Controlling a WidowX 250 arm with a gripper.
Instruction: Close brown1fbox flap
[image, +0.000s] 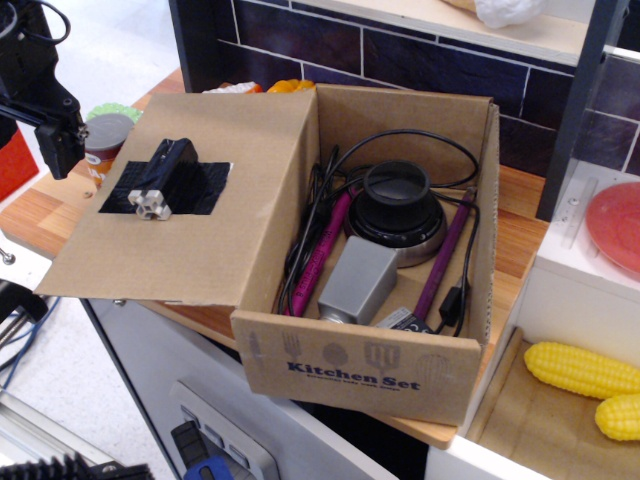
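Note:
The brown1fbox (360, 365) stands open on the wooden counter, with "Kitchen Set" printed in dark blue on its front wall. Its flap (255, 210) is swung out to the left and lies nearly flat, inner face up. A black tape patch with a small black block (165, 180) sits on that face. Inside the box are a round black device with a cable (398, 205), a grey metal block (357, 278) and purple sticks (442, 258). My black gripper (58, 140) hangs at the far left, beside and slightly above the flap's left edge, apart from it. Its jaws are not clear.
A can with a grey lid (105, 135) stands under the gripper by the flap's far left corner. Orange items (290, 86) lie behind the box. A dark tiled wall (400, 50) runs behind. Corn cobs (580, 368) and a red plate (615, 225) are at the right.

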